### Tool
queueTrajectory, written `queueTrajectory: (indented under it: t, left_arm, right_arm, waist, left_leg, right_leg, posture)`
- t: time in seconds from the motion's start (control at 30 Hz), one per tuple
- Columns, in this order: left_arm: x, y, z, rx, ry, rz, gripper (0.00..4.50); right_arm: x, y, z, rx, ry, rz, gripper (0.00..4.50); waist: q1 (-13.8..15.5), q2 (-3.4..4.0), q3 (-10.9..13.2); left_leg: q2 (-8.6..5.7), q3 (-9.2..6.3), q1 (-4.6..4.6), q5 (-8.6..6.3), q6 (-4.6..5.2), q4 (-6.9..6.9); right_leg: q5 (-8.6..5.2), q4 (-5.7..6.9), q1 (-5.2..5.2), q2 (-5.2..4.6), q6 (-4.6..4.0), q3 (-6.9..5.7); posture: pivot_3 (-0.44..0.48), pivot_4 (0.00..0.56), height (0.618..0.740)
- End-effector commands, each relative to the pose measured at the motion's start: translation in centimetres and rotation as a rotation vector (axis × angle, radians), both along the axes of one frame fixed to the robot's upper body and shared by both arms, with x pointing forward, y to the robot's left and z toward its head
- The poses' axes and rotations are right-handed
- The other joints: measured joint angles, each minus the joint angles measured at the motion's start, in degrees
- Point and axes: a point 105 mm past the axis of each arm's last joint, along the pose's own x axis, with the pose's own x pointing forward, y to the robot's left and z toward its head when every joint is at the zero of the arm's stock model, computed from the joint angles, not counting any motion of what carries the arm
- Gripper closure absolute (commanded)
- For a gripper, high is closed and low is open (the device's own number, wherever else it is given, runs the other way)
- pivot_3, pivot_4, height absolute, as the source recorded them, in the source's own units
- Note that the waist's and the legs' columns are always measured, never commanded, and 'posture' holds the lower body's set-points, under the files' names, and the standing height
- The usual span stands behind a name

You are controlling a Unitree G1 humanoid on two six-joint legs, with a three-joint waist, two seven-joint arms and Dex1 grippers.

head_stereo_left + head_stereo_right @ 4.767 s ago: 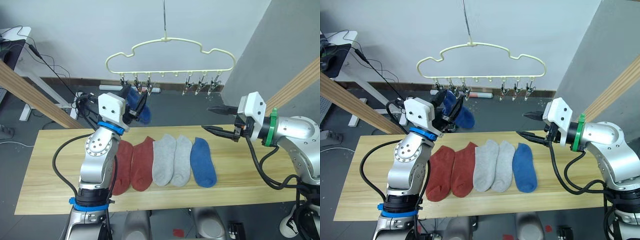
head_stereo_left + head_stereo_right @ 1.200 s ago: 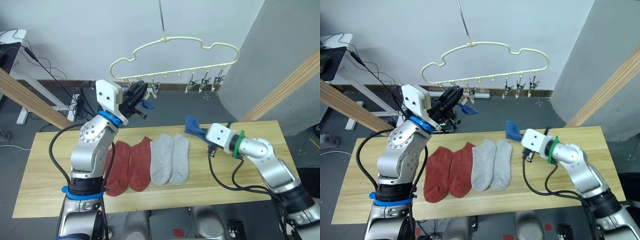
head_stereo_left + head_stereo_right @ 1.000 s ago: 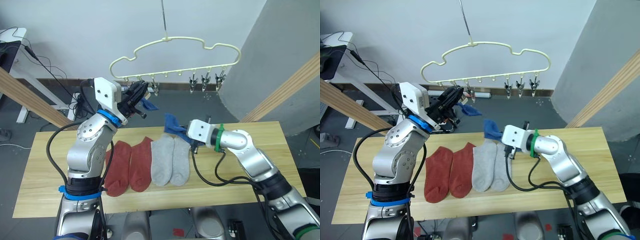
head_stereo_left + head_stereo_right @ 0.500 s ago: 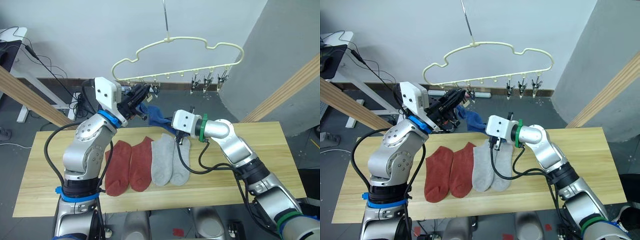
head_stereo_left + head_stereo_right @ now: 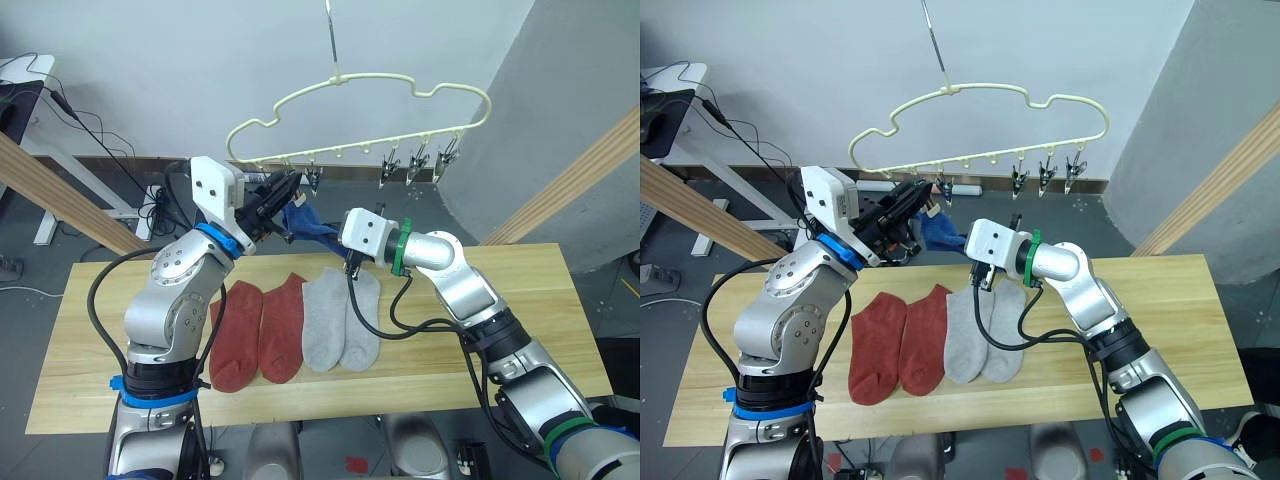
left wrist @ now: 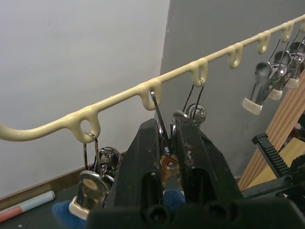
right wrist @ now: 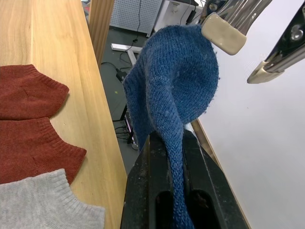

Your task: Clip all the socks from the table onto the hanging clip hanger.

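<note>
The table [image 5: 520,330] is a long light-wood plank top with visible grain, and most of it lies bare: the whole stretch toward the robot's right of the socks and a narrower strip at the far left end. Four socks lie side by side near the middle of the table, two rust-red socks [image 5: 262,332] and, touching them on the right, two light grey socks [image 5: 341,318], all soft knit with ribbed cuffs pointing toward the far edge. Above the table's far edge hangs the clip hanger [image 5: 360,110], a thin pale-yellow wire with a wavy cloud outline and a long hook, its small metal clips dangling from loops along the lower bar. The left arm is raised with its elbow over the table's left part and its forearm reaching up and back to the left end of the hanger; the left gripper [image 6: 166,143] has its two black fingers pinched nearly together on a metal clip [image 6: 164,140] hanging from one loop. The right arm stretches across from the table's right side, forearm almost level above the grey socks, and the right gripper [image 7: 174,143] is closed tight on a blue sock [image 7: 174,90], holding its bunched knit up just beneath a cream-tipped clip [image 7: 224,33] at the hanger's left end.
</note>
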Motion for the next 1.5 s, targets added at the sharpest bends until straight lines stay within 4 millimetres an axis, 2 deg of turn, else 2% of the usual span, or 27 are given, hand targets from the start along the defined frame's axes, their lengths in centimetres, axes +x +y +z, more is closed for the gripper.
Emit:
queueTrajectory:
  t: [0.03, 0.3, 0.77, 0.8, 1.07, 1.5]
  left_arm:
    - [-0.8, 0.0, 1.3, -0.008, -0.06, -0.004, 4.37]
    - [-0.7, 0.0, 1.3, -0.007, -0.061, -0.001, 4.37]
    - [-1.0, -0.1, 0.8, -0.054, -0.005, -0.03, 4.37]
    - [-1.1, 0.0, 0.8, -0.061, 0.004, -0.033, 3.66]
    - [-1.3, 0.8, 0.3, -0.049, 0.045, -0.034, 1.49]
    - [-2.4, 1.7, -0.3, -0.005, 0.091, -0.045, 1.49]
  right_arm:
    - [-0.8, 0.0, 1.8, 0.061, -0.051, 0.024, 4.5]
    - [-1.3, -0.3, 1.9, 0.083, -0.045, 0.021, 4.5]
    - [-1.0, 0.6, 2.3, 0.118, -0.046, 0.02, 4.5]
    - [-1.0, 0.7, 2.3, 0.118, -0.045, 0.02, 4.5]
    - [-0.8, 0.8, 2.3, 0.121, -0.041, 0.019, 4.5]
    - [-0.7, 1.0, 2.0, 0.127, -0.024, 0.02, 4.5]
  waist:
    - [0.0, 0.0, 0.0]
    - [0.0, 0.0, 0.0]
    - [0.0, 0.0, 0.0]
    - [0.0, 0.0, 0.0]
    - [0.0, 0.0, 0.0]
    - [0.0, 0.0, 0.0]
  left_leg:
    - [0.0, 0.0, 0.0, 0.0, 0.0, 0.0]
    - [0.0, -0.01, 0.0, 0.0, 0.0, 0.0]
    - [0.0, -0.01, 0.01, 0.0, 0.0, 0.0]
    - [0.0, -0.01, 0.01, 0.0, 0.0, 0.0]
    - [0.0, -0.01, 0.01, 0.0, 0.0, 0.01]
    - [0.01, 0.0, 0.01, 0.0, -0.01, 0.01]
  right_leg:
    - [0.0, 0.0, 0.0, 0.0, 0.0, 0.0]
    - [0.0, 0.03, 0.0, 0.0, 0.0, 0.0]
    - [0.0, 0.03, 0.0, 0.0, 0.0, 0.0]
    - [0.0, 0.04, 0.0, 0.0, 0.0, 0.0]
    - [0.0, 0.07, -0.01, 0.0, 0.0, 0.0]
    - [0.0, 0.08, -0.02, 0.0, 0.0, 0.0]
  posture:
    - [-0.198, 0.366, 0.733]
    - [-0.2, 0.365, 0.733]
    - [-0.191, 0.357, 0.733]
    - [-0.191, 0.357, 0.733]
    - [-0.183, 0.352, 0.733]
    - [-0.167, 0.353, 0.733]
